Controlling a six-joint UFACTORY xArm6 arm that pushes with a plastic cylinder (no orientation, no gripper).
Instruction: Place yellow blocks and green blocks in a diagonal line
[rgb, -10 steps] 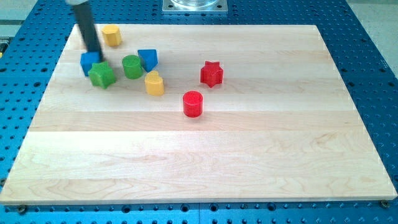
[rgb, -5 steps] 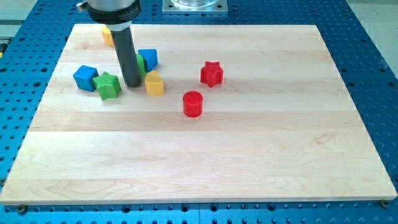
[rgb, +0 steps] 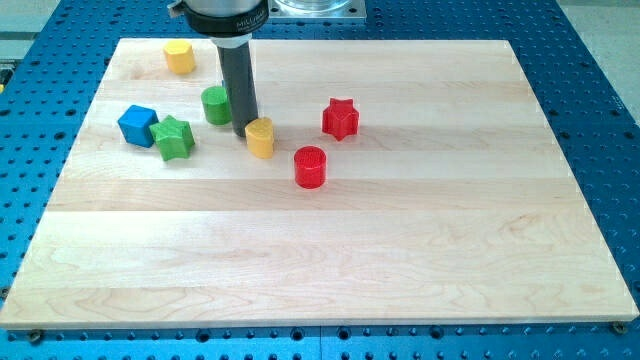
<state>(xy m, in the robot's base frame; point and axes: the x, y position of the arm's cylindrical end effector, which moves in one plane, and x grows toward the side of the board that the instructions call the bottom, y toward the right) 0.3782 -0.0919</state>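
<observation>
My tip (rgb: 246, 131) rests on the board, touching the upper left side of a yellow block (rgb: 260, 138). A green cylinder (rgb: 215, 104) stands just to the left of the rod. A green star (rgb: 173, 137) lies further left, next to a blue cube (rgb: 137, 125). A second yellow block (rgb: 179, 56) sits near the board's top left. The yellow and green blocks form a loose cluster in the upper left part of the board.
A red star (rgb: 340, 118) and a red cylinder (rgb: 311, 166) lie to the right of my tip. The wooden board (rgb: 400, 260) sits on a blue perforated table. The second blue block seen earlier barely shows; the rod stands in front of it.
My tip moved right, from between the green star and the yellow block to the yellow block's upper left. The yellow block shifted slightly right and down. The green cylinder is uncovered.
</observation>
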